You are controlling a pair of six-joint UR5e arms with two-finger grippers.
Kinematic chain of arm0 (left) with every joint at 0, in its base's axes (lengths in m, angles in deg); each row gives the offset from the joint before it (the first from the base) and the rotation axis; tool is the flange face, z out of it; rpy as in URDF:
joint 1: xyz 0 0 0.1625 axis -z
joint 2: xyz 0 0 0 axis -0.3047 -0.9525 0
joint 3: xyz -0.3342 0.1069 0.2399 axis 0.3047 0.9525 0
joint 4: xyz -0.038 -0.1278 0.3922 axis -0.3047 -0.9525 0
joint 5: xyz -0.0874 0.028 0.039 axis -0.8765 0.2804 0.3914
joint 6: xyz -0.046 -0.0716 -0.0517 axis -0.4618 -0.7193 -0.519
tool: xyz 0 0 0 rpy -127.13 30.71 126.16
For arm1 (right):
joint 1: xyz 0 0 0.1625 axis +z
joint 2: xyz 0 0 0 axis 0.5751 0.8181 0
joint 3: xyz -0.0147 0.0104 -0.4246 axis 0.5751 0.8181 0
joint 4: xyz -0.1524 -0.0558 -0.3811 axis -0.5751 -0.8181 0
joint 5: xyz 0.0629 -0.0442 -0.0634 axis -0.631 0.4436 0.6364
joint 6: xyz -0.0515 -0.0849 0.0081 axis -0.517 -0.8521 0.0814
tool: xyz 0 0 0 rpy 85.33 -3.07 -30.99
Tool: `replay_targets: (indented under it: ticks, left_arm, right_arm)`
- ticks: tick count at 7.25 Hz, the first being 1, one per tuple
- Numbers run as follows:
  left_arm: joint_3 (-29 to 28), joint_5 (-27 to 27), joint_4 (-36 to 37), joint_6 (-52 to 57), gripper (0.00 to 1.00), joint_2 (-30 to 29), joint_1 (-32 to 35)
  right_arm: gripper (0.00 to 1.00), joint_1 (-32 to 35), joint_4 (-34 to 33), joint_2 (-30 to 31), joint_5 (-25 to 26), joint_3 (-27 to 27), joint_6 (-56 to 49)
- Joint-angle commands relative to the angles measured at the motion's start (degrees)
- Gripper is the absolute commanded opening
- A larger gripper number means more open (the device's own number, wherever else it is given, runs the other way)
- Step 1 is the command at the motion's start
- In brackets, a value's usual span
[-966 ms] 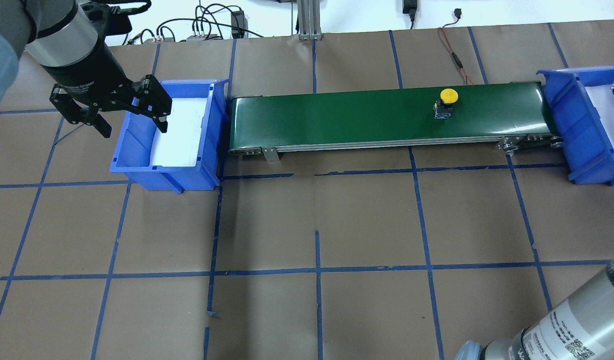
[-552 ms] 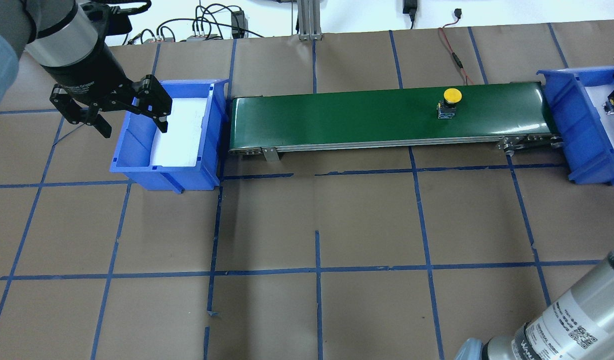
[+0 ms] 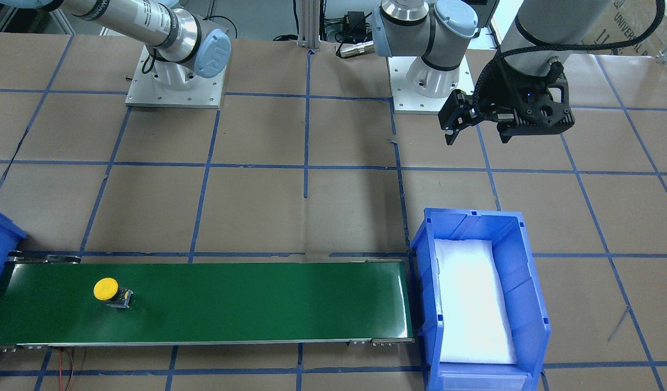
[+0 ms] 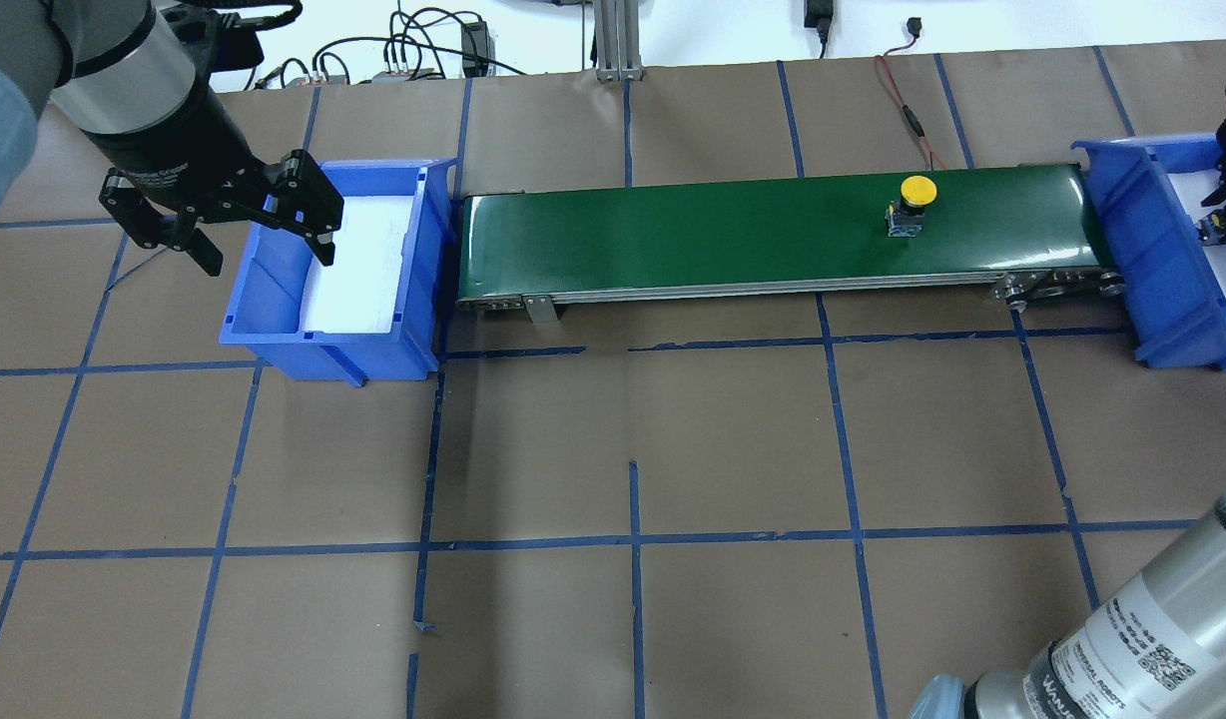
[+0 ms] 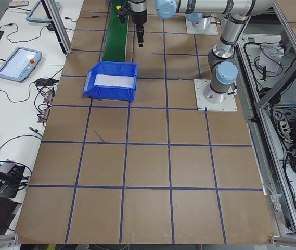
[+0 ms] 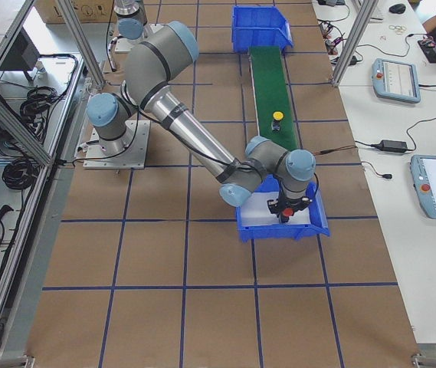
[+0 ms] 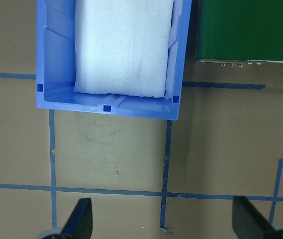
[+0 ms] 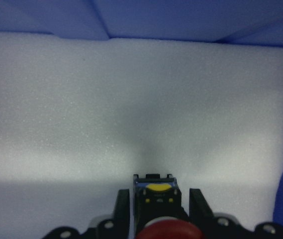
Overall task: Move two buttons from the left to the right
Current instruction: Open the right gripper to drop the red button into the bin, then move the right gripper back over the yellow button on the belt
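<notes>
Right wrist view: right claw (image 8: 159,206) opening around the red button (image 8: 163,230), over white foam (image 8: 131,99) in the right bin (image 4: 1132,230); contact with the foam cannot be told. Left claw (image 7: 163,221) spread wide apart, empty, above the bench (image 4: 673,449); left bin (image 7: 109,107) at its 12 o'clock. Overhead: yellow button (image 4: 917,190) upright on the belt (image 4: 723,235), toward its 3 o'clock end, near the right bin.

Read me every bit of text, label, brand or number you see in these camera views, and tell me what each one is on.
"UNIVERSAL ROBOTS": label on the right arm, overhead view.
"UNIVERSAL": cardboard box, front-facing view's top right; the rest is cut off.
"Gripper": white print on the left gripper; the word before it is blurred.
The code sticker beside the arm label is too small to read.
</notes>
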Motion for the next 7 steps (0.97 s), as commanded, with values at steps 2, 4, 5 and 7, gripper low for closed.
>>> replay_targets:
  ticks: [2, 4, 5, 7]
  left_arm:
    - [0.0, 0.0, 0.0, 0.09, 1.0, 0.0, 0.0]
    - [0.0, 0.0, 0.0, 0.0, 1.0, 0.09, 0.0]
    - [0.0, 0.0, 0.0, 0.0, 1.0, 0.0, -0.09]
    - [0.0, 0.0, 0.0, 0.0, 1.0, 0.09, -0.09]
  right_arm:
    - [1.0, 0.69, 5.12, 5.77, -0.6, 0.02, 2.21]
    - [1.0, 8.82, 8.06, 8.52, -0.09, -0.24, 4.5]
    - [1.0, 10.35, 10.33, 9.31, 0.18, -0.42, 5.9]
    - [1.0, 15.27, 10.44, 10.55, 3.35, -0.51, 11.05]
